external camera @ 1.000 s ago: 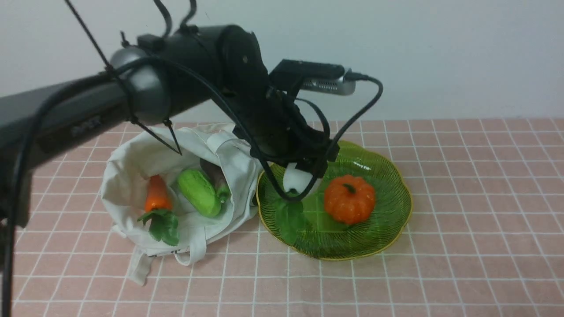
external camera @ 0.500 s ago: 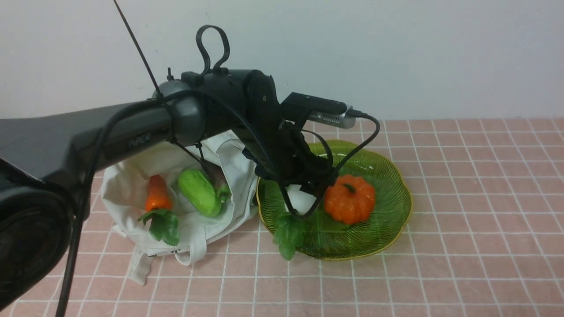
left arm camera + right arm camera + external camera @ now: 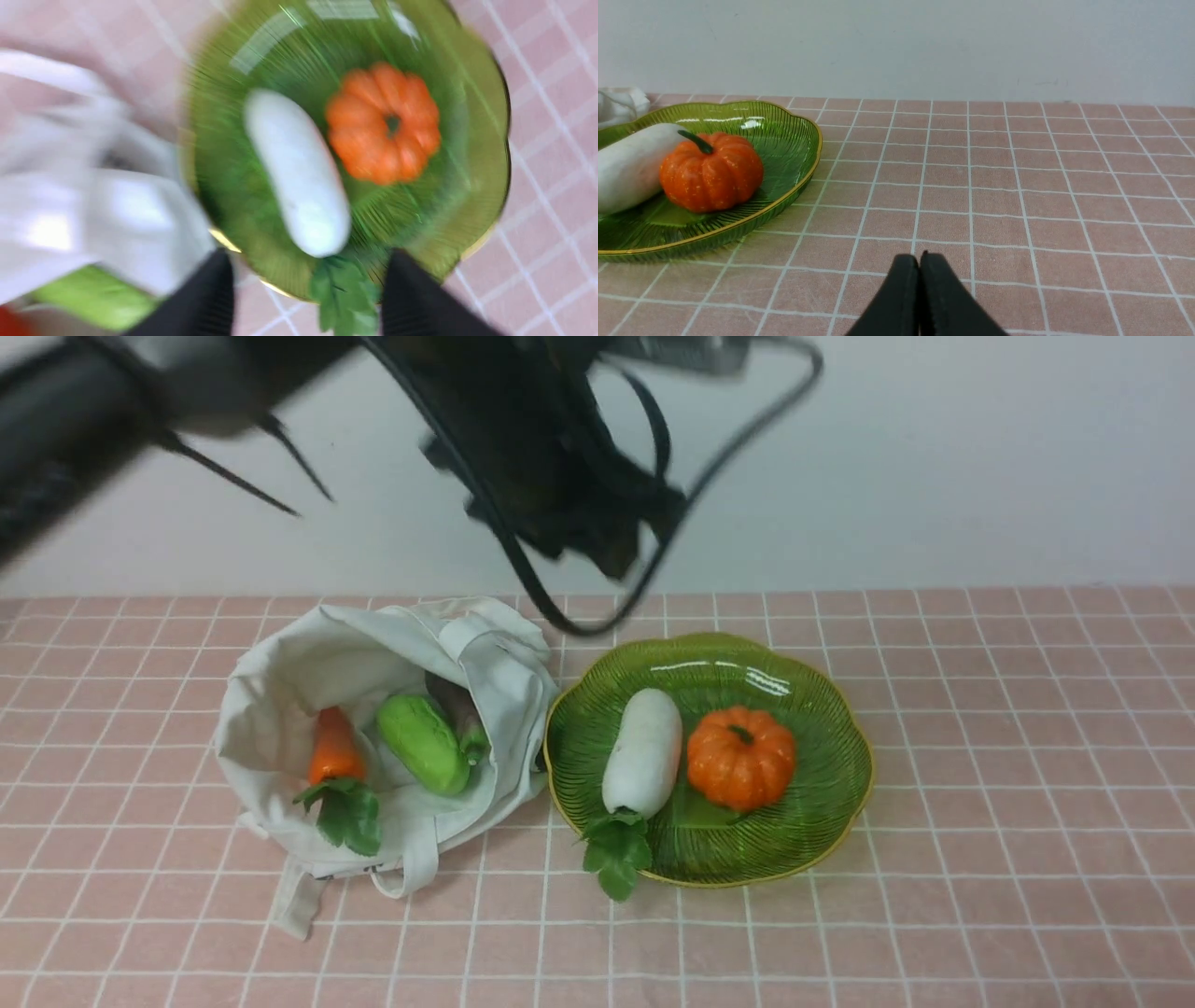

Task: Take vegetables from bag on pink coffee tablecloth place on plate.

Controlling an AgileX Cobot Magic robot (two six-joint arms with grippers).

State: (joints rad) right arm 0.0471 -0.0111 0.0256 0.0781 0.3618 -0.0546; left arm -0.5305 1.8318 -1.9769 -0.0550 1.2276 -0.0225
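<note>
The left arm [image 3: 541, 457] is motion-blurred and cut off at the front view's top edge, the bag [image 3: 117, 224] and cucumber [image 3: 93, 298] are smeared in the left wrist view, and the radish [image 3: 626, 168] is clipped by the right wrist view's edge.

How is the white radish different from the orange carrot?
The radish is white; the carrot is orange. The radish lies on the green plate; the carrot sits inside the bag. The radish looks longer and fatter than the part of the carrot that shows. Both have green leaves at one end.
</note>
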